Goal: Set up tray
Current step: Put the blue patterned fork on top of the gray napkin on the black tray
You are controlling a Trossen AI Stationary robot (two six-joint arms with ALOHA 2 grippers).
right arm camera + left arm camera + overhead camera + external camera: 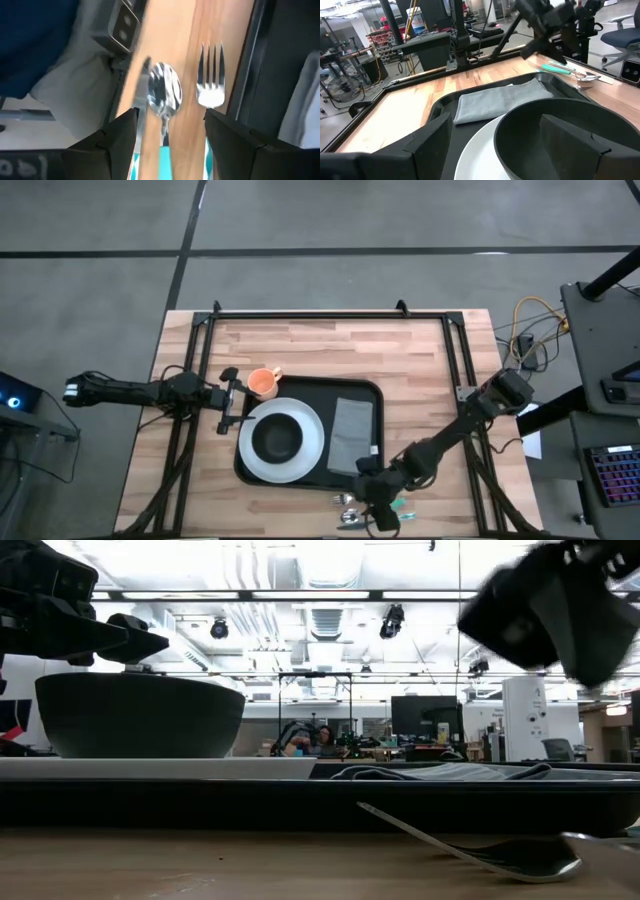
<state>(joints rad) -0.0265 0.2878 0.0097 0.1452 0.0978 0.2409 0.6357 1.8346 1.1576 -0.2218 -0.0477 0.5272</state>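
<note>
The black tray point(310, 395) lies mid-table. On it stand a white plate point(300, 465) carrying a dark bowl point(277, 438), with a folded grey napkin point(352, 435) on the plate's right. An orange cup point(263, 383) stands at the tray's far left corner. My left gripper point(232, 402) is open at the tray's left edge, level, its fingers facing the bowl point(555, 130). My right gripper point(372, 498) is open above a spoon point(164, 92) and a fork point(211, 75), which lie flat on the wood near the table's near edge. A teal-handled utensil point(400, 506) lies with them.
Black frame rails point(190, 380) run along the table's left, far and right sides. The cutlery point(500, 855) lies just off the tray's near right corner point(420, 802). Bare wood point(420, 370) shows to the right of the tray. Cables and equipment sit beyond the table's right edge.
</note>
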